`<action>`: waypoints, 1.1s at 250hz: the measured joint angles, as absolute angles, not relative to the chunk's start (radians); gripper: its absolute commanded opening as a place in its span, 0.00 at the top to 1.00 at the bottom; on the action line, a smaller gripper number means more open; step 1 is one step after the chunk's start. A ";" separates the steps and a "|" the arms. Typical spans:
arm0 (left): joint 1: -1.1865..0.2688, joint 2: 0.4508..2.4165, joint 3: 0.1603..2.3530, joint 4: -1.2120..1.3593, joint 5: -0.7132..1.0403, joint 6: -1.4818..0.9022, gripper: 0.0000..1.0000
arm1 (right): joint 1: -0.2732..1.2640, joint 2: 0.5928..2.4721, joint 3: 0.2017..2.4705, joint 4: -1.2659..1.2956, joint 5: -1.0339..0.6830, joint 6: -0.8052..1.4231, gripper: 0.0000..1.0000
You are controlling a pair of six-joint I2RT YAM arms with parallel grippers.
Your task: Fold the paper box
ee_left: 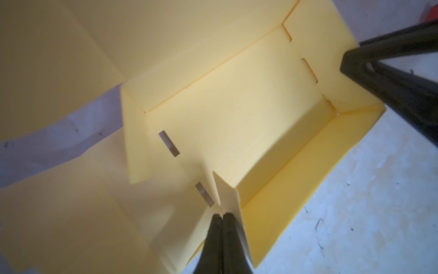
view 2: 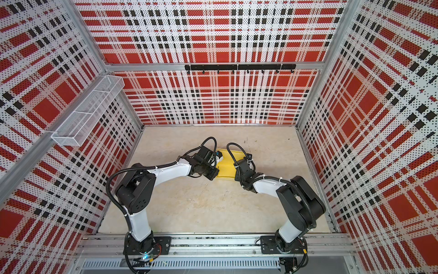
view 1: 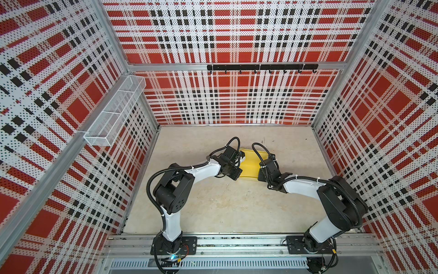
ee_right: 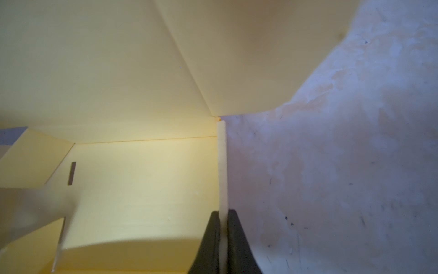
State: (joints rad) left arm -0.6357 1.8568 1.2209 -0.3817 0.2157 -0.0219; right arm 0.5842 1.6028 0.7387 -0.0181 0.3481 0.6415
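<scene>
Both top views show the paper box on the beige table. It sits a bit past the middle toward the far wall, right between the two arms. The left arm hangs its wrist over the box's left edge and the right arm covers the right edge. From up there you can't make out either set of fingertips.

The left wrist cam is way more useful. The left gripper has its jaws squeezed together, with an upright corner flap just beside their tips and nothing between them. The box is only half formed: its floor shows two slots beside that flap, one long wall stands up, and other panels are splayed out flat. The right gripper pokes in at the opposite end, tips on the end wall there.

On the right wrist cam, the right gripper is pinched narrow on a thin standing wall, with the card sandwiched between its two fingers. The box floor is on one side of that wall and bare table on the other.
</scene>
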 measured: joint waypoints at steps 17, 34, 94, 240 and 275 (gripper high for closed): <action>-0.622 1.809 1.206 -0.381 0.238 -0.033 0.83 | 0.577 1.601 0.736 -0.018 0.339 0.641 0.90; -0.605 1.749 1.188 -0.366 0.266 -0.042 0.79 | 0.569 1.599 0.736 -0.018 0.336 0.639 0.90; -0.483 1.563 1.099 -0.251 0.425 -0.109 0.63 | 0.551 1.574 0.721 -0.015 0.316 0.632 0.90; -0.203 1.514 0.911 0.047 0.647 -0.379 0.42 | 0.456 1.502 0.698 0.114 0.147 0.601 0.91; -0.190 1.514 0.867 0.151 0.693 -0.467 0.41 | 0.443 1.495 0.678 0.179 0.093 0.596 0.90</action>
State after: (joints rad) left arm -0.1902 1.5135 0.8665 0.1509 0.6933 -0.4671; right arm 0.4435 1.4948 0.6781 0.1791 0.0929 0.5964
